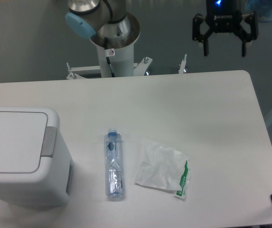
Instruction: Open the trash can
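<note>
From the fixed camera we look down on a white table (183, 109) with the arm's base post (114, 45) standing behind its far edge.

The gripper (224, 50) hangs at the top right, beyond the table's far edge and above the grey floor, fingers pointing down. We see its jaws spread wide apart with nothing between them. A blue light glows on the body above the fingers.

The trash can (24, 156) sits at the left edge of the table, near the front, partly cut off by the frame. Its flat lid is down, and the grey push-bar (50, 141) runs along the lid's right side. The gripper is well apart from it, across the table.

Just right of the can lies a clear bottle (114, 164) on its side, its blue-capped end pointing toward the far edge. Beside the bottle, to its right, we see a crumpled thin bag (162, 168) with green print at its lower right corner. Bottle and bag lie close together, though they do not touch.
</note>
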